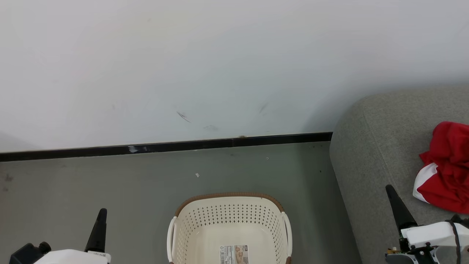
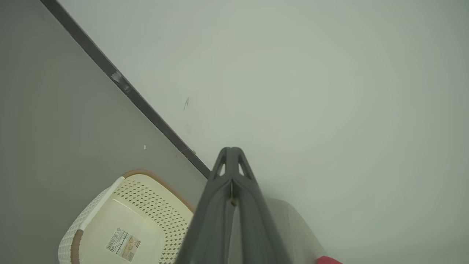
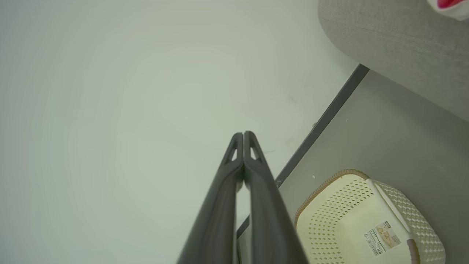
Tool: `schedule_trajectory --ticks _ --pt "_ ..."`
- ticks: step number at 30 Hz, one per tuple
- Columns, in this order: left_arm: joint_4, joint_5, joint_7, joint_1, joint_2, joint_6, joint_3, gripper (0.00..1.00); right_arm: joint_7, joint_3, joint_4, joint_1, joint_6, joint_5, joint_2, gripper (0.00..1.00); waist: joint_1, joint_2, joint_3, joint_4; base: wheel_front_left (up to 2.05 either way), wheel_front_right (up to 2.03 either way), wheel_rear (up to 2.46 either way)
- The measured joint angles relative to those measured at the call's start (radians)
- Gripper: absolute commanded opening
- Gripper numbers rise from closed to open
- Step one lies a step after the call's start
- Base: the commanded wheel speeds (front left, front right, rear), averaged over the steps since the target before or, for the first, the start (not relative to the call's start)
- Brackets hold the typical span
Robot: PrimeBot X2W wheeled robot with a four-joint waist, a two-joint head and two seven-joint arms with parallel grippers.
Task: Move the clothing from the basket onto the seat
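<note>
The cream perforated basket [image 1: 230, 205] stands on the floor at the bottom centre, with nothing in it but a paper label on its bottom; it also shows as the basket [image 2: 146, 194] and the basket [image 3: 337, 198]. Red and white clothing [image 1: 445, 168] lies bunched on the grey-green seat [image 1: 381, 146] at the right; a corner of the clothing [image 3: 449, 5] shows on the seat [image 3: 395, 40]. My left gripper [image 1: 102, 212] is shut and holds nothing, left of the basket. My right gripper [image 1: 389, 187] is shut and holds nothing, over the seat's front, left of the clothing.
A white wall [image 1: 220, 66] with a black skirting strip [image 1: 165, 146] runs behind the basket. Grey floor [image 1: 91, 183] spreads to the left of the basket. The seat's rounded corner stands close to the basket's right side.
</note>
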Motion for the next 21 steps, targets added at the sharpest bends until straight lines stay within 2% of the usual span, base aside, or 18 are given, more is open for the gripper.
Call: schedule_trajectory --ticks 21 --pt "0.019 -0.220 0.069 -0.037 -0.030 -0.021 0.053 0.00 0.069 -0.021 0.033 -0.024 0.000 0.276 0.001 0.00 -0.0004 0.0000 0.006 0.004 0.00 0.00 0.00"
